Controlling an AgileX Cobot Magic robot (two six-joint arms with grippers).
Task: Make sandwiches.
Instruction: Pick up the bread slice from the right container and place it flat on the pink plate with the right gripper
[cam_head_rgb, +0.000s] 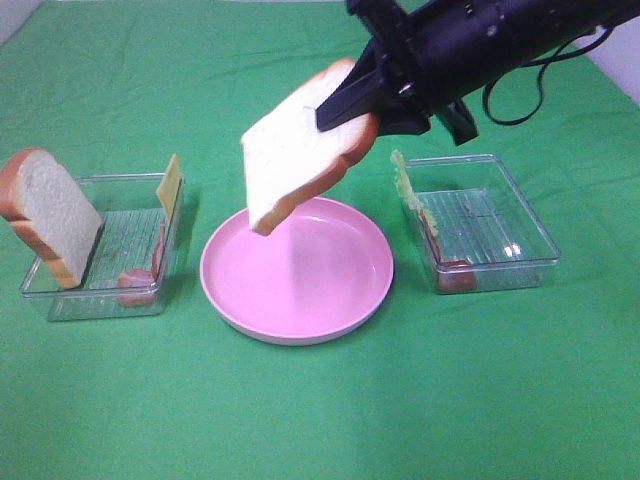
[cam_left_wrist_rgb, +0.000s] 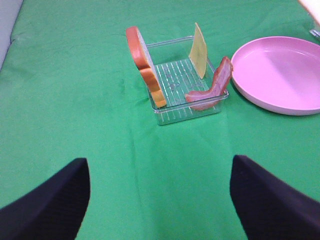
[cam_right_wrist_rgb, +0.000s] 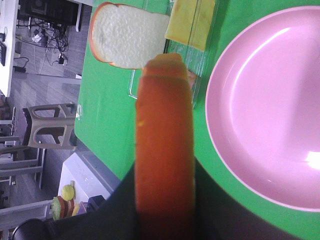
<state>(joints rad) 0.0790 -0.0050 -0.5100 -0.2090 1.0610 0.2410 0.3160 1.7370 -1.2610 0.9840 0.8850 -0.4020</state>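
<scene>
Bread slice (cam_head_rgb: 295, 150), tilted above the pink plate (cam_head_rgb: 320, 275), pinched at its crust by the right gripper (cam_head_rgb: 350, 100); the left gripper (cam_left_wrist_rgb: 160, 172) gapes empty. We should level it, apparently left of centre, before lowering.

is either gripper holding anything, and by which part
The right gripper holds a bread slice by its crust edge; the left gripper is open and empty.
</scene>
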